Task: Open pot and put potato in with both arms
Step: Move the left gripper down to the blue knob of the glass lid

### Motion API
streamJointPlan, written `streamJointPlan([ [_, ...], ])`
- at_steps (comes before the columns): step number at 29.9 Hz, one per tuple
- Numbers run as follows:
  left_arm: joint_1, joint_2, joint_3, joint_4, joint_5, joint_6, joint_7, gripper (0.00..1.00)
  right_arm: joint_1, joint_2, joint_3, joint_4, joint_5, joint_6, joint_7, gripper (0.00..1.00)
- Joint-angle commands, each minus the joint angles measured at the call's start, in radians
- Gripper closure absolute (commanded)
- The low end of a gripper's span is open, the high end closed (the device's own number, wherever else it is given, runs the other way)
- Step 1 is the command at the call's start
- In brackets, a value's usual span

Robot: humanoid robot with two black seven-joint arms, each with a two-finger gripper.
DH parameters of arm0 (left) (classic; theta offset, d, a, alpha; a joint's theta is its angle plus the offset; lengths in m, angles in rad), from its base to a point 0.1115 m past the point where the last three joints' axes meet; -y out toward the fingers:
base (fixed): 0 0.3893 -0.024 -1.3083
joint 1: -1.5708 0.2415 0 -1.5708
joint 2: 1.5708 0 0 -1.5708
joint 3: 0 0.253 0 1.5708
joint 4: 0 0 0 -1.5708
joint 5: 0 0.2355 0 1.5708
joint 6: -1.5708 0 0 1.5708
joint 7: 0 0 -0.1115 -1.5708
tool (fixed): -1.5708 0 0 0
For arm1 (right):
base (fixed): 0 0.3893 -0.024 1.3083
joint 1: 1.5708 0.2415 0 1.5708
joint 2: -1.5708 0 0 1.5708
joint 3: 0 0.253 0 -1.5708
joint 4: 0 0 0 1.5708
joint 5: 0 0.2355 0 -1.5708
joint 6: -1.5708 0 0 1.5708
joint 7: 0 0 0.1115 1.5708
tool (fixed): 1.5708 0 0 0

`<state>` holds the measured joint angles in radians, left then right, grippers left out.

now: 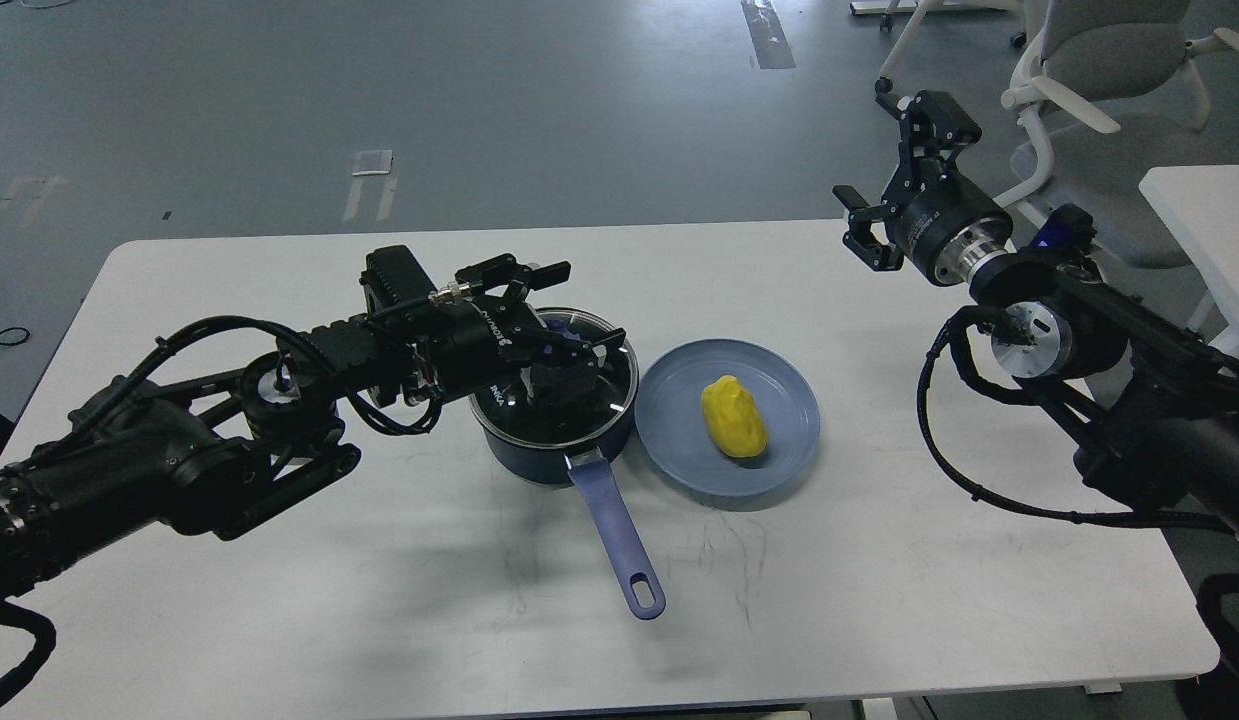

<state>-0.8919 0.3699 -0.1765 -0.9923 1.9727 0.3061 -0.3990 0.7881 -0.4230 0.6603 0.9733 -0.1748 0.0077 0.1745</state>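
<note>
On the white tabletop point(279, 620), the pot point(554, 425) was seen with its glass lid point(579, 380) on; the left gripper point(569, 350) was lowered over the blue knob, its grip impossible to tell. Beside it, the potato point(735, 416) was laid on a blue plate point(679, 440). The right gripper point(879, 175) was held spread above the far edge.

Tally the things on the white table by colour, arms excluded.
Dark navy: 1, the pot with its glass lid
Light blue: 1, the plate
Yellow: 1, the potato on the plate
Total: 3
</note>
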Motion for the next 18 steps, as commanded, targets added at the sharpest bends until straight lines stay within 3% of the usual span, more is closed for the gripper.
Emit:
streamJointPlan([
  [1,0.007,-0.002,0.0,0.009,0.028,0.017,0.0,0.02,0.0,0.0,0.001,-0.001,0.0,0.0,0.0,0.0],
  [18,0.03,0.004,0.003,0.015,0.034,0.047,0.0,0.02,0.025,0.007,-0.001,-0.002,-0.002,0.0,-0.001,0.0],
])
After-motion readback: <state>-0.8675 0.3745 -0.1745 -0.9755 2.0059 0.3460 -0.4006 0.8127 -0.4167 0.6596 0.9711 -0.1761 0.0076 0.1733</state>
